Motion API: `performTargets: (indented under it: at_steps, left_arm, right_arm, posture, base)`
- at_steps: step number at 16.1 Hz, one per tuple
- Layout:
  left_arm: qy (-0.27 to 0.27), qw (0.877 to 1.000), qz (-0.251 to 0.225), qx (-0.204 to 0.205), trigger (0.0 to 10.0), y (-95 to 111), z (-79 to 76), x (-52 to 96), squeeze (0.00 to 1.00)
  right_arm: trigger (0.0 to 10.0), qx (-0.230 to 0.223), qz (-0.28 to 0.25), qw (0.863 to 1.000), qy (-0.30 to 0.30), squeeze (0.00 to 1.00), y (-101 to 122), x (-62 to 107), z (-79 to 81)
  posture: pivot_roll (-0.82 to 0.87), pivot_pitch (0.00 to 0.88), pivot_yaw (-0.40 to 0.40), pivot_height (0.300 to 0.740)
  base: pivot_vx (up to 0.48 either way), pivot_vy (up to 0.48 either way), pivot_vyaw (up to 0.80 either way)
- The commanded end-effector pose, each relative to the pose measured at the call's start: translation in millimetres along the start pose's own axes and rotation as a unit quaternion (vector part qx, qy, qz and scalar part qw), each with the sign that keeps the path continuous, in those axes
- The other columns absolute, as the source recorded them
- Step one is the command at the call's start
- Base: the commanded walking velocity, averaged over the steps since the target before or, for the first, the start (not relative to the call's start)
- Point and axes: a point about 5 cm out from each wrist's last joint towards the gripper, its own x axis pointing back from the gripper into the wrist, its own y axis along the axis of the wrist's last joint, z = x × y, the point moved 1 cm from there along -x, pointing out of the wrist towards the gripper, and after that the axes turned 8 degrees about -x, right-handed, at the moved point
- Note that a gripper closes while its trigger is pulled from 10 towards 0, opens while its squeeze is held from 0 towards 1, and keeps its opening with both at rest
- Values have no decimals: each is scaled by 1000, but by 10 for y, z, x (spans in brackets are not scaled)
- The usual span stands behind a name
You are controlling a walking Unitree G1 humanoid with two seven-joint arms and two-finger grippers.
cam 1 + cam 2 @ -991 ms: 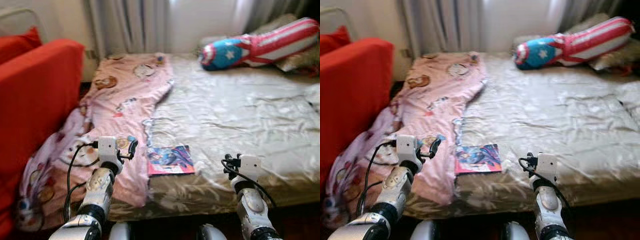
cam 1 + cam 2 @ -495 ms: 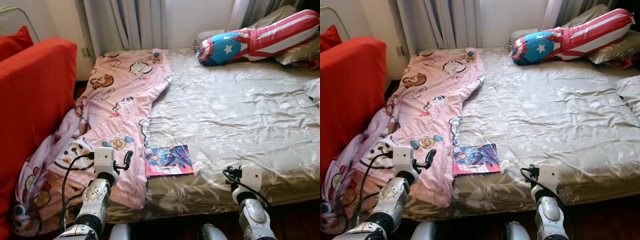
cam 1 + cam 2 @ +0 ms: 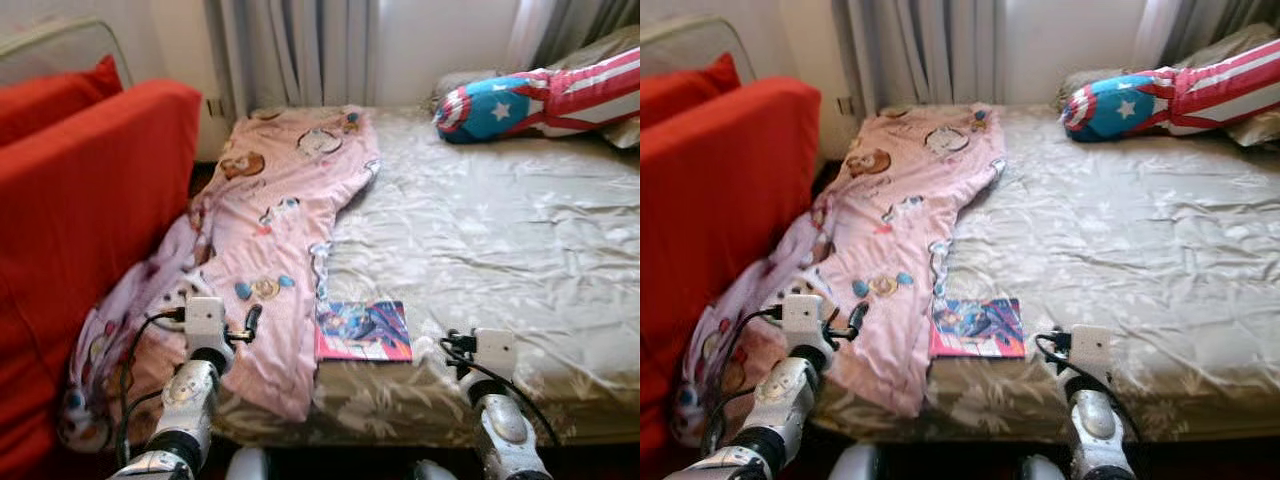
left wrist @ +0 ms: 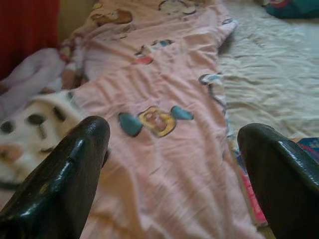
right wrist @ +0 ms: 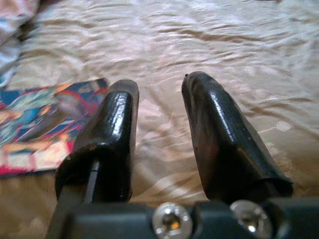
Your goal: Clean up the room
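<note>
Two grippers raised at bed edge, both empty: left gripper (image 4: 172,144) spread wide over pink cartoon-print blanket (image 3: 290,220); right gripper (image 5: 159,107) slightly parted above beige satin sheet (image 3: 500,230). Colourful comic book (image 3: 364,331) between them, nearer right.

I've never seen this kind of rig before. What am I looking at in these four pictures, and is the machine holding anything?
This is a walking humanoid robot facing a bed. The two wide pictures come from its head cameras, looking down past its silver arms. The other two come from cameras on its wrists, each looking along that arm's two black fingers.

On the bed lie a pink cartoon blanket that spills over the near left edge, a colourful comic book near the front edge, and a star-and-stripes bolster pillow at the far end. A red sofa stands to the left.

The left pincer hovers open over the blanket; the right pincer is open above the sheet, beside the book. Neither holds anything.
</note>
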Motion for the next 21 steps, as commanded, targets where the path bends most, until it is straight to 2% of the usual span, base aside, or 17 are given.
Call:
performTargets:
  at_steps: [1,2,4,7,10,14,17,18,19,21]
  left_arm:
    - [-3,1000,2,-6,10000,17,5,-19,0]
    - [-4,1000,2,-6,10000,18,1,-19,0]
    - [-4,1000,1,-6,10000,26,0,-23,0]
    - [-3,1000,1,-6,10000,27,6,-25,0]
    - [-5,1000,-2,-5,10000,44,-2,-34,0]
    - [-14,1000,-13,-5,10000,106,-57,-73,0]
    - [-25,1000,-9,-6,10000,128,-65,-99,0]
    - [-29,999,-10,-9,10000,154,-82,-119,0]
    - [-31,999,-12,-9,10000,174,-97,-134,0]
    - [-33,999,-18,-6,10000,233,-127,-172,0]
  right_arm:
    - [10000,-5,4,1000,-1,0,-6,-6,10]
    - [10000,-5,4,1000,-1,0,-6,-6,9]
    - [10000,22,4,1000,9,0,-3,-8,39]
    - [10000,13,4,1000,10,0,-7,-9,54]
    - [10000,2,11,1000,8,0,-22,-10,46]
    - [10000,2,54,998,33,0,-121,-5,111]
    - [10000,-35,67,997,24,0,-69,-73,115]
    - [10000,-56,80,995,33,612,-52,-109,171]
    - [10000,-61,84,994,37,1000,-38,-127,201]
    - [10000,-74,85,993,31,1000,12,-174,262]
  posture:
    - [-76,0,-4,622]
    - [-76,0,-4,622]
    - [-75,0,-5,622]
    - [-74,0,-5,622]
    - [-75,0,-5,622]
    - [-62,0,-10,622]
    - [-64,0,5,622]
    - [-70,0,13,622]
    - [-68,0,14,622]
    - [-49,0,16,622]
  base:
    - [337,0,0]
    - [341,0,0]
    - [343,0,0]
    - [346,0,773]
    - [341,0,0]
    - [0,0,0]
    - [0,0,0]
    - [0,0,0]
    - [0,0,0]
    - [0,0,0]
